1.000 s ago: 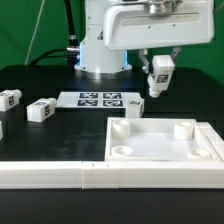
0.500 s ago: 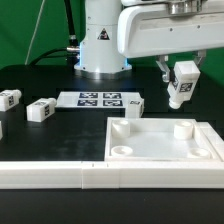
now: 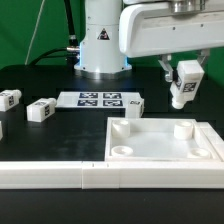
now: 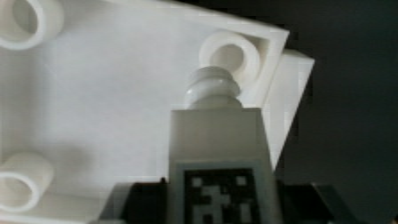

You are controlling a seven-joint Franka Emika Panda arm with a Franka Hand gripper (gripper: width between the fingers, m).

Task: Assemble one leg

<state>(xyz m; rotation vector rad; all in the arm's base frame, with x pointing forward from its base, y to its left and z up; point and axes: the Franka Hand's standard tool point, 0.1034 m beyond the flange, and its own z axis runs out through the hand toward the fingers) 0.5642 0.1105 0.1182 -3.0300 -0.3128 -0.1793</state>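
Observation:
My gripper [image 3: 180, 72] is shut on a leg [image 3: 183, 84], a chunky white block with a black-and-white tag, held tilted in the air above the far right corner of the big white square panel [image 3: 160, 147]. In the wrist view the leg [image 4: 217, 140] points its threaded tip at a round corner socket [image 4: 233, 52] of the panel [image 4: 89, 110]; the dark fingers [image 4: 143, 200] clamp its tagged end. Three more legs lie on the table: one [image 3: 41, 110] left of centre, one [image 3: 10, 98] farther left, one [image 3: 133, 105] behind the panel.
The marker board [image 3: 96, 99] lies flat behind the panel. A long white rail [image 3: 60, 175] runs along the front, against the panel's near edge. The robot base [image 3: 100, 50] stands at the back. Another white part [image 3: 1, 128] peeks in at the exterior view's left edge.
The gripper with the leg has moved toward the exterior view's right and slightly down, from above the panel's far middle to over its far right corner. Little has moved in the last half second.

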